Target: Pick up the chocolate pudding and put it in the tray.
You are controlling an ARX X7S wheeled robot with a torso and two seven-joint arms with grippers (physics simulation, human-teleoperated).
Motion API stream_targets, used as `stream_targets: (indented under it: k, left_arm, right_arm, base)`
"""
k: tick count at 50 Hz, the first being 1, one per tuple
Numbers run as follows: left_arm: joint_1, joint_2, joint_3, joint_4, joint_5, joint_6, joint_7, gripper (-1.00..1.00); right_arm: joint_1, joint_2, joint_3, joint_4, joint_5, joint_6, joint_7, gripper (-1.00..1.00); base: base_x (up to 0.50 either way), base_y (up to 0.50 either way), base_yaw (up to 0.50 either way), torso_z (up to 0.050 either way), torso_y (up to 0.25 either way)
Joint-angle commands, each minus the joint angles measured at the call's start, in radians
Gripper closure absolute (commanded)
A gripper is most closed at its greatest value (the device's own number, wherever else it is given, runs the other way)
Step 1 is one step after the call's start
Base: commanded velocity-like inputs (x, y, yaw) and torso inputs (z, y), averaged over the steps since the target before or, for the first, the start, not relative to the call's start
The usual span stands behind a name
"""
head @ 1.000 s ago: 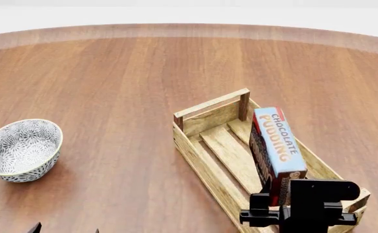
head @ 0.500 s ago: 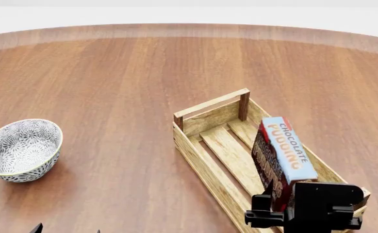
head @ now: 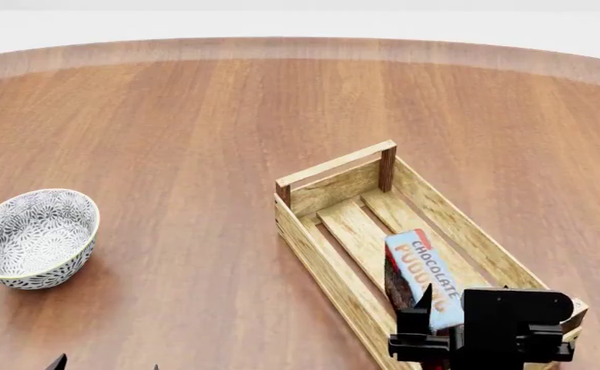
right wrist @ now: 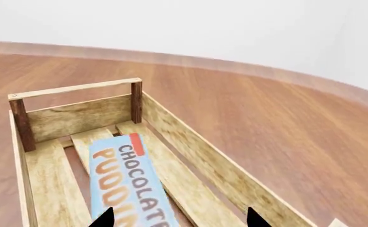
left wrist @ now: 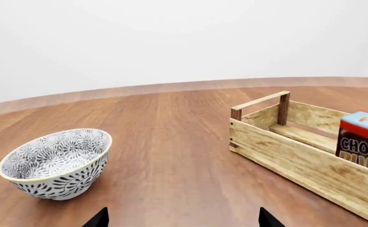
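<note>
The chocolate pudding (head: pixel 421 279) lies inside the tray (head: pixel 315 248), near its near end, light-blue top facing up and tilted on its edge. My right gripper (head: pixel 446 312) hovers just above the carton's near end. In the right wrist view the pudding (right wrist: pixel 128 184) lies on the tray's slats (right wrist: pixel 196 146), and the right gripper (right wrist: pixel 178 218) has its jaws wide apart, not pressing the carton. My left gripper (left wrist: pixel 182 220) is open and empty over bare table, between the bowl and the tray (left wrist: pixel 285 149). The pudding (left wrist: pixel 365 146) shows there too.
A grey-white patterned bowl (head: pixel 32 239) stands at the left of the round wooden table (head: pixel 197 123); it also shows in the left wrist view (left wrist: pixel 57 163). The left gripper's tips (head: pixel 105 365) peek in at the bottom edge.
The pudding, held up above the tray before, has dropped down into the tray and sits lower. The right gripper has let it go and stayed over the tray's near end.
</note>
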Motion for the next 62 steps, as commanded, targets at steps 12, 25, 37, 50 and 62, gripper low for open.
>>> stream_targets:
  k: [12, 25, 37, 50, 62]
  left_arm:
    - [0.124, -0.085, -0.023, 0.33, 0.027, -0.045, -0.082, -1.0]
    - [0.154, -0.108, -0.02, 0.408, 0.052, -0.042, -0.1, -1.0]
    - [0.2, -0.135, -0.025, 0.5, 0.055, -0.033, -0.112, -1.0]
    - [0.229, -0.156, -0.045, 0.548, 0.042, -0.02, -0.124, -1.0]
    - [0.263, -0.176, -0.052, 0.604, 0.049, -0.012, -0.135, -1.0]
  right_arm:
    - [-0.278, 0.102, 0.019, -0.584, 0.041, 0.015, 0.088, -1.0]
    - [-0.46, 0.195, -0.003, -1.086, -0.002, 0.151, 0.231, -1.0]
    - [-0.509, 0.216, -0.015, -1.21, -0.032, 0.144, 0.256, -1.0]
    - [-0.533, 0.222, -0.008, -1.229, 0.02, 0.086, 0.216, -1.0]
    - [-0.557, 0.233, 0.001, -1.232, 0.023, 0.042, 0.204, -1.0]
  base:
    - [0.0, 0.0, 0.0, 0.0, 0.0]
    - [0.0, 0.0, 0.0, 0.0, 0.0]
    - [0.0, 0.0, 0.0, 0.0, 0.0]
    - [0.0, 0.0, 0.0, 0.0, 0.0]
    - [0.0, 0.0, 0.0, 0.0, 0.0]
